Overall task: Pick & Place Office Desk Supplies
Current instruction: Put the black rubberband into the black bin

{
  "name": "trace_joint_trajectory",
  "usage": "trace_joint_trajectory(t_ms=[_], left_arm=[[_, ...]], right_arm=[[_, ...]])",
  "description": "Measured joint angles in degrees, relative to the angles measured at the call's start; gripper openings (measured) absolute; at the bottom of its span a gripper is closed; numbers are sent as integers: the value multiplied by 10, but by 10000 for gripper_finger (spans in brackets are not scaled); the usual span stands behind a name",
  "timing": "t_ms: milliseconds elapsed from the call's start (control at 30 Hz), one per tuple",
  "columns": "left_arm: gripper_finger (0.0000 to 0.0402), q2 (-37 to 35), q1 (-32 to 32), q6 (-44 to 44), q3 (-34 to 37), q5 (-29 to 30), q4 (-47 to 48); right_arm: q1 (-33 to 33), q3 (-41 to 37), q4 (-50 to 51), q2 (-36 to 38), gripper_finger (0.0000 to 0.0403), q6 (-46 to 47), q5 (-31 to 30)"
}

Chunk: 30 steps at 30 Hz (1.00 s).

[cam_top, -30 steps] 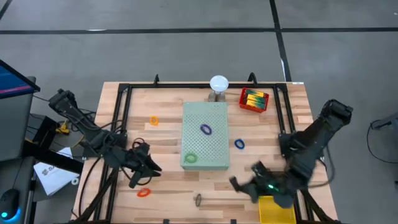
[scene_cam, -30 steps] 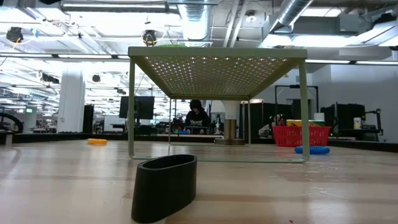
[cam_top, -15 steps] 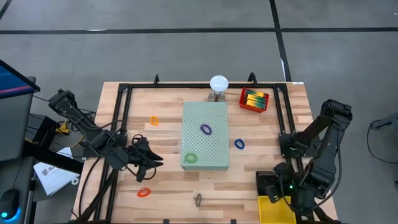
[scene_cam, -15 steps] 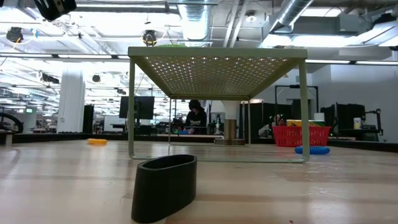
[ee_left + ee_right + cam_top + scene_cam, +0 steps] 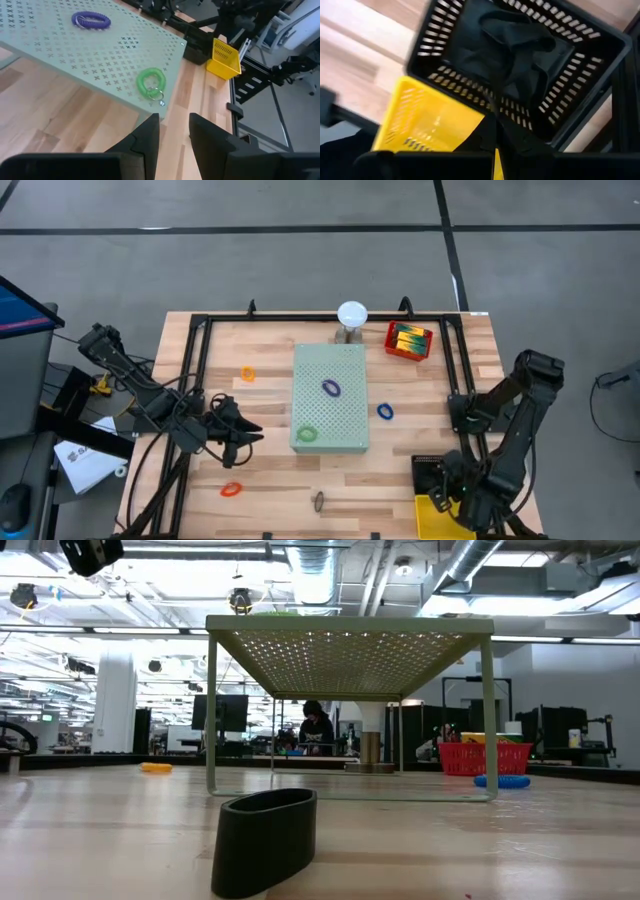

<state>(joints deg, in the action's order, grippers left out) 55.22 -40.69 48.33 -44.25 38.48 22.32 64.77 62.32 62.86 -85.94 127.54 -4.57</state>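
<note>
The green band loop (image 5: 306,434) (image 5: 152,85) and the purple one (image 5: 331,388) (image 5: 91,20) lie on the pale-green board. On the wood lie an orange loop (image 5: 247,374), a blue loop (image 5: 385,411), a red-orange loop (image 5: 231,490) and a small black clip (image 5: 318,501) (image 5: 265,840). Yellow-green boxes sit in a red basket (image 5: 408,340). My left gripper (image 5: 252,436) (image 5: 174,131) hovers open left of the board, pointing at the green loop. My right gripper (image 5: 437,490) (image 5: 490,131) is shut above the black basket (image 5: 580,45) and the yellow basket (image 5: 435,125).
The board (image 5: 331,410) stands on thin legs mid-table, and a white dome (image 5: 351,313) stands behind it. A black frame (image 5: 200,370) runs along the table's sides. A dark lump (image 5: 517,50) lies in the black basket. Bare wood shows left of the board.
My right gripper has drawn back from the table's near middle toward the near right corner, ending over the black and yellow baskets. My left gripper has turned from pointing at the near edge to pointing right, toward the board. Nothing on the table has moved.
</note>
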Motion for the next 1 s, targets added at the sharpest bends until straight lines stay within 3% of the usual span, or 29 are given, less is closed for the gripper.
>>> trace_joint_trajectory(t_ms=[333, 467, 1000], left_arm=[[102, 0, 0, 2, 0, -4, -2], [102, 0, 0, 2, 0, -4, -3], [102, 0, 0, 1, 0, -4, -4]], right_arm=[[-5, -20, 12, -42, 0, 0, 26], [-2, -20, 12, -50, 18, -3, 27], [-12, -19, 75, -13, 247, -20, 16]])
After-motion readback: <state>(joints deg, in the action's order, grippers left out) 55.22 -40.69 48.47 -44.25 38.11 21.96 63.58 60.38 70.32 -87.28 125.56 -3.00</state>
